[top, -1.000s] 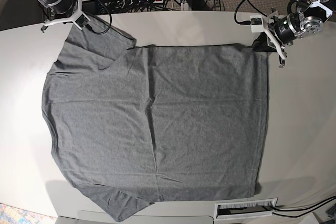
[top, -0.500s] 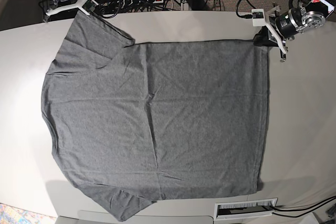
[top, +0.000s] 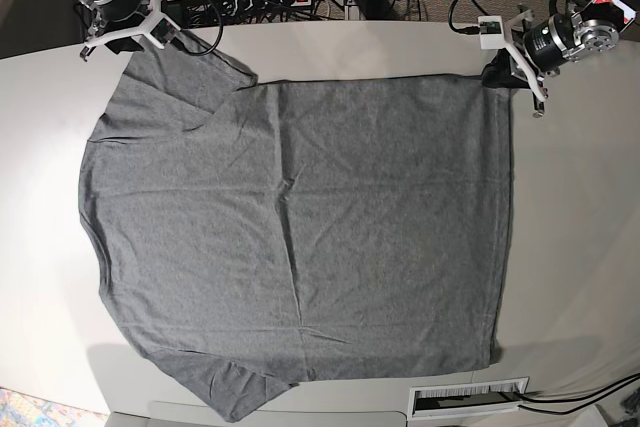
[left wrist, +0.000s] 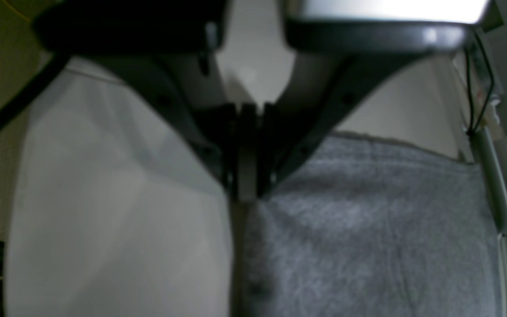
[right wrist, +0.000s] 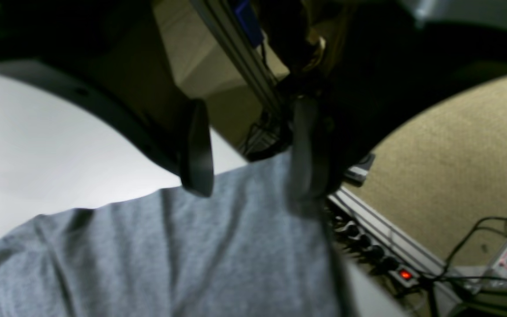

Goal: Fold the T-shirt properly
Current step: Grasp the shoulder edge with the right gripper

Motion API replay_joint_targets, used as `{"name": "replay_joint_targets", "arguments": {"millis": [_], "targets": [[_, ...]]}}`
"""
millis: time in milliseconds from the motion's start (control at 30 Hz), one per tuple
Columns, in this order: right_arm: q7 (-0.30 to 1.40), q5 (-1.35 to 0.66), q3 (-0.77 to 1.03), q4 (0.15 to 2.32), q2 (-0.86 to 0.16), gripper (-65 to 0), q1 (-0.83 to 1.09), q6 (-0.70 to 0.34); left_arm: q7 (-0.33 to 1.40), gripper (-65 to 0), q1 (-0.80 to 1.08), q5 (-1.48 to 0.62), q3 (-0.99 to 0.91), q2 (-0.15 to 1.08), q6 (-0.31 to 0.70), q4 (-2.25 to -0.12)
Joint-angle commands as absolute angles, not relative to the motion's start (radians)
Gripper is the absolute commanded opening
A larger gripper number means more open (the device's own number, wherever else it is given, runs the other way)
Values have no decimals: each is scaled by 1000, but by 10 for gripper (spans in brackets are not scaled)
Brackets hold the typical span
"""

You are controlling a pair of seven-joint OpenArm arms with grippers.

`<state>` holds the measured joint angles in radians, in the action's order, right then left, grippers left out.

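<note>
T-shirt [top: 300,227]: heather-grey knit cloth, matt, slightly fuzzy, lightly creased. Desk [top: 570,247]: smooth off-white surface, faint sheen. Right gripper [right wrist: 249,167]: fingers [right wrist: 196,149] dark, matt plastic. Floor [right wrist: 456,176]: rough tan carpet.

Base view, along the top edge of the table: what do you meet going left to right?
Right gripper → T-shirt sleeve → bare table → T-shirt hem corner → left gripper.

The right gripper [right wrist: 249,176] has opened its jaws and let go of the T-shirt [top: 300,237] sleeve, which now lies flat below its fingers [right wrist: 198,149]; the gripper has lifted slightly.
</note>
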<state>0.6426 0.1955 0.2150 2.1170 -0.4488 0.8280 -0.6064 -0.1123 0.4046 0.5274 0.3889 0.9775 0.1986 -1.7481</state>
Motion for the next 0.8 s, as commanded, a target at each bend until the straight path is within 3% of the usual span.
{"name": "replay_joint_targets", "arguments": {"millis": [0,267,333,400,433,767], "targets": [[633,196,221,2112,-460,-354,831,-602,-106,-650,413,531,390,992,220,-1752],[612,196,221,2033,-460,-367,811,-601,-106,-650,412,531,390,992,218,-1752],[609,195,221,2033,-460,-467,811,-601,-106,-650,413,532,390,992,218,-1752],[609,195,221,2033,-460,-617,812,-601,-106,-650,413,532,390,992,219,-1752],[612,194,221,2033,-459,-650,812,-601,-105,-650,413,531,390,992,219,-1752],[682,122,221,2037,-459,-650,818,-600,-105,-650,413,531,390,992,219,-1752]]}}
